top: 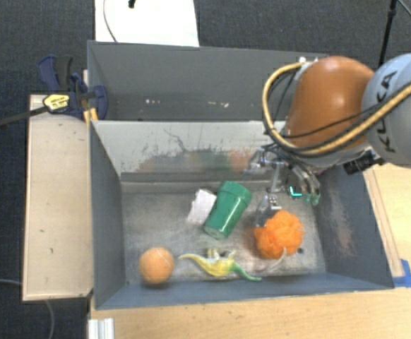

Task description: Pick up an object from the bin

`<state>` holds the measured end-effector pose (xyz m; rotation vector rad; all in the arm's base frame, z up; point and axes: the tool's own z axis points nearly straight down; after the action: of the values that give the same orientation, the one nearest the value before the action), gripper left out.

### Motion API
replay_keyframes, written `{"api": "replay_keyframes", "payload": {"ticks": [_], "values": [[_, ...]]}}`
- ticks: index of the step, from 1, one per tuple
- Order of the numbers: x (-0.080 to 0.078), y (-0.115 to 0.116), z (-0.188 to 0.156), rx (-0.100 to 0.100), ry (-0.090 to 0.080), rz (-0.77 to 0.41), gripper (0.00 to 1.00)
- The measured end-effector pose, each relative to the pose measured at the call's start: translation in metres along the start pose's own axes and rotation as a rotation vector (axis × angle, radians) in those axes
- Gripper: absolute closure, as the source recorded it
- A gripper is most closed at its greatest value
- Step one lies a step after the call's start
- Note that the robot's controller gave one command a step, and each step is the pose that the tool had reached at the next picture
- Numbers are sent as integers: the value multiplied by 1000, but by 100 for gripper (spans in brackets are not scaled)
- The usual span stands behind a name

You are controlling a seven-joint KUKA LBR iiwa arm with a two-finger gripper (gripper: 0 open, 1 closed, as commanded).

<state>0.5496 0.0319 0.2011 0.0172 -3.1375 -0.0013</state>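
1. Front of the bin [106, 210] first: a smooth orange ball [156, 265] sits by the front wall, toward the left, on its own and well apart from the claw.
2. Just right of it, along that same front wall, a yellow-and-green toy lizard [219, 265] lies flat and stretched sideways. Its left end is near the ball, and I cannot tell whether they touch.
3. A step farther in and to the right is the thing the arm is working over: a fluffy orange puff [280, 235], round and ruffled, on the right part of the bin floor. Its lower edge comes close to the lizard's right end.
4. Toward the middle, a green cup [227, 207] lies on its side, tilted, with 1 end pointing toward the back wall. A crumpled white scrap [203, 205] is tucked against its left flank, touching it.
5. Now the claw [271, 207]: it hangs over the puff's upper-left edge, between the puff and the far end of the green cup. It is right down at the puff, but whether it touches I cannot tell, nor whether it is spread or pressed together.
6. Just right of the claw, a small teal light [295, 191] glows on the wrist housing.
7. Above that comes the big rounded orange cover [329, 104], with yellow and black cables [276, 129] looped around it. Behind it, the grey arm link [403, 111] carries dark lettering reading KUKA.
8. Farthest off, the bin's back wall [191, 83] stands grey, and the slope below it is scuffed.
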Motion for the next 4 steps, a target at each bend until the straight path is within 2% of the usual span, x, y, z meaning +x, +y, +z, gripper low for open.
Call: {"api": "replay_keyframes", "payload": {"ticks": [1,2,3,4], "values": [[-2,0,-3,0,-7,1,0],[-9,8,18,2,-14,-84,0],[-37,37,61,1,-9,-325,0],[-42,44,66,1,-9,-364,0]]}}
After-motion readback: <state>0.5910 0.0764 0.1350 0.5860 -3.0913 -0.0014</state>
